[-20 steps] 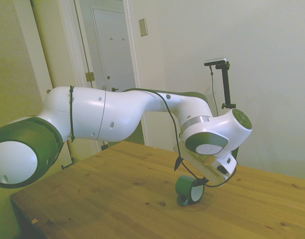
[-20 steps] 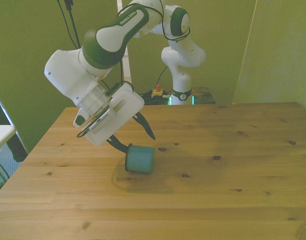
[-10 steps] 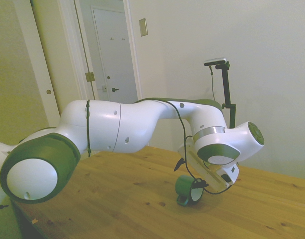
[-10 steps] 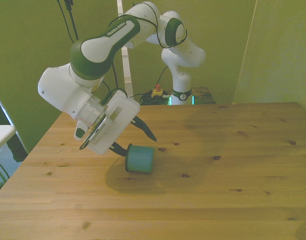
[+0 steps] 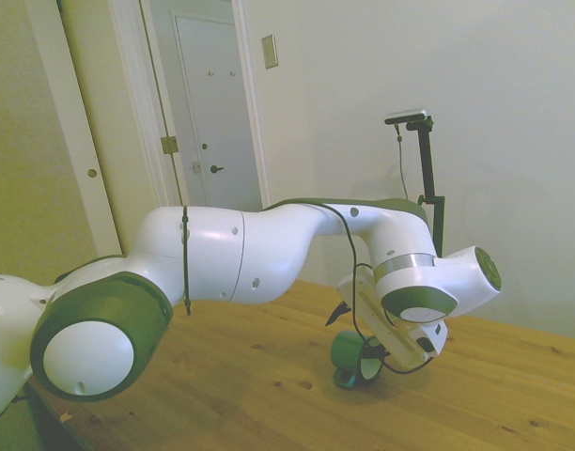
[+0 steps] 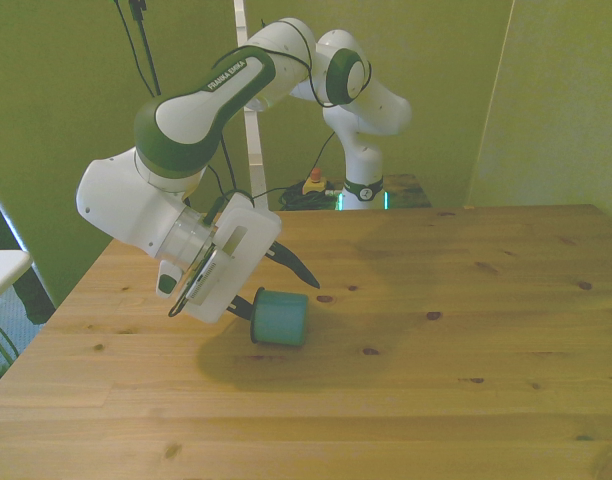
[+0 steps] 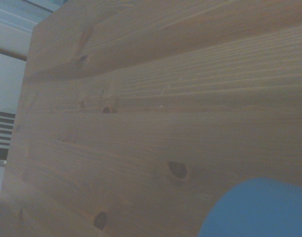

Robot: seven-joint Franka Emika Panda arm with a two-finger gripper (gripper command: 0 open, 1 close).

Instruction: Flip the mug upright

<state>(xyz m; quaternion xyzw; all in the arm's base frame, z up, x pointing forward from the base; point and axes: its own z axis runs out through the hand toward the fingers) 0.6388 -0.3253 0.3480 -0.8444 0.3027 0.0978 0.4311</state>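
Note:
The teal mug (image 6: 279,318) lies on its side on the wooden table (image 6: 466,330), left of the middle in the front view. In the side view the mug (image 5: 347,351) is partly hidden behind the gripper's hand, with its small handle low against the table. My gripper (image 6: 279,293) is open and tilted, straddling the mug. One dark finger (image 6: 293,266) hangs above the mug. The other finger (image 6: 240,304) sits low at the mug's end on the front view's left. The wrist view shows a blurred patch of the blue mug (image 7: 259,210) over wood planks.
The table's edge (image 6: 81,290) on the front view's left lies close to the arm's wrist. A door and a wall stand behind the table in the side view.
The wrist and hand have swung lower and toward the front view's left, tilting more steeply around the mug. The mug has stayed where it lay, and the fingers are still spread.

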